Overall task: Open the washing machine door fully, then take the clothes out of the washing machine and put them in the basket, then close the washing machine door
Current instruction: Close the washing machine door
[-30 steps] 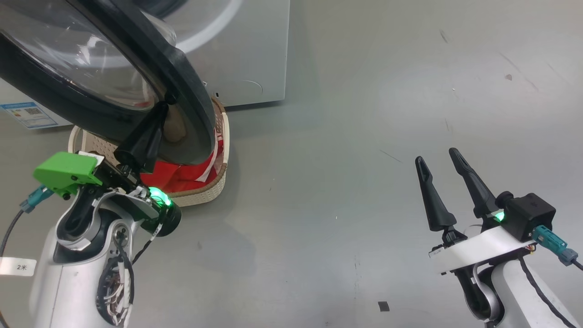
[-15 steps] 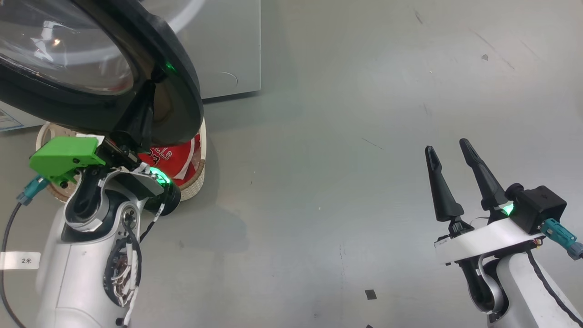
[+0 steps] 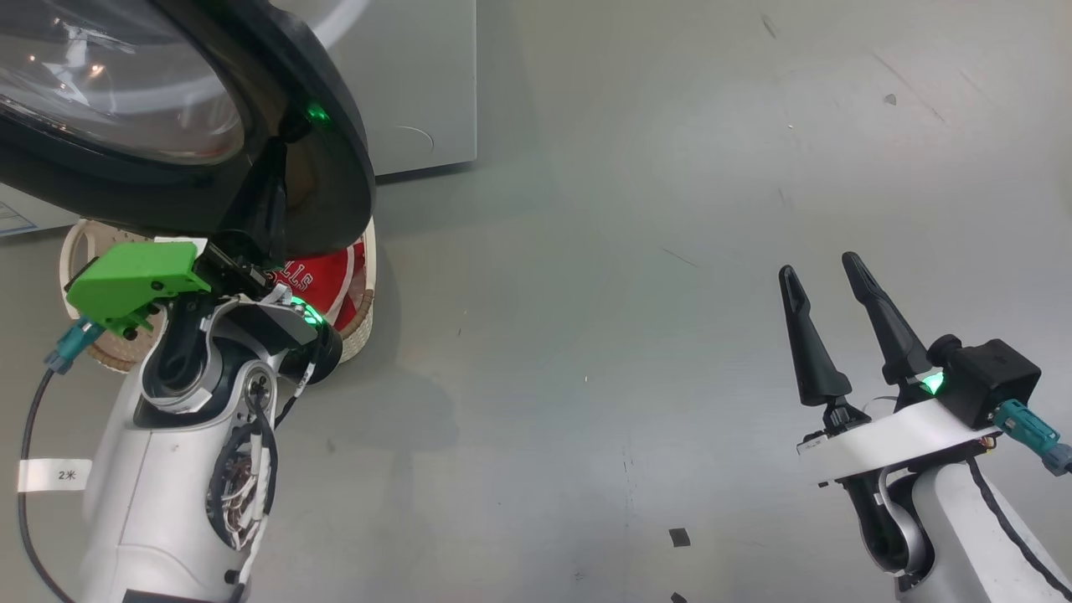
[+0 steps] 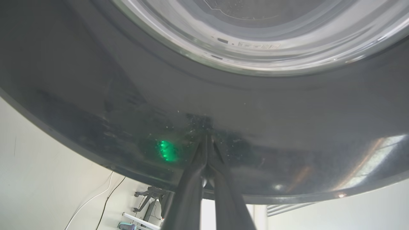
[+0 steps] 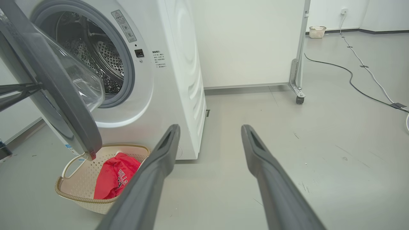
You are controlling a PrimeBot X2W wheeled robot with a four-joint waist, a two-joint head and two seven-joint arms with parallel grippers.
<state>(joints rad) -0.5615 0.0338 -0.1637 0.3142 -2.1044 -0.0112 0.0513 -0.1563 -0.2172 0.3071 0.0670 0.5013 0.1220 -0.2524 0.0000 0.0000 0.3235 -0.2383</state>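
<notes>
A white front-loading washer (image 5: 172,64) stands on a grey floor (image 3: 628,251), its round door (image 5: 60,92) swung partly open, away from the steel drum (image 5: 108,54). In the head view the door (image 3: 335,167), a glossy black rim around bulging clear glass, hangs over a small cream basket (image 3: 362,331) that sits on the floor just in front of the washer (image 3: 419,84).

Red clothes (image 3: 331,280) with white lettering lie inside the basket; the right wrist view shows them (image 5: 111,179) bunched against its near side, with the basket's (image 5: 83,179) perforated wall around them.

The left pincer (image 3: 280,159) has its two dark fingers pressed together, gripping nothing, their tips touching the outer black rim of the door. From the left wrist, the joined tips (image 4: 206,137) meet the shiny rim (image 4: 96,95) beside a green reflection.

The right pincer (image 3: 817,266) hangs well apart at the lower right, fingers spread and empty, above bare floor. Its own view shows the spread fingers (image 5: 211,127) pointing towards the washer's corner.
</notes>
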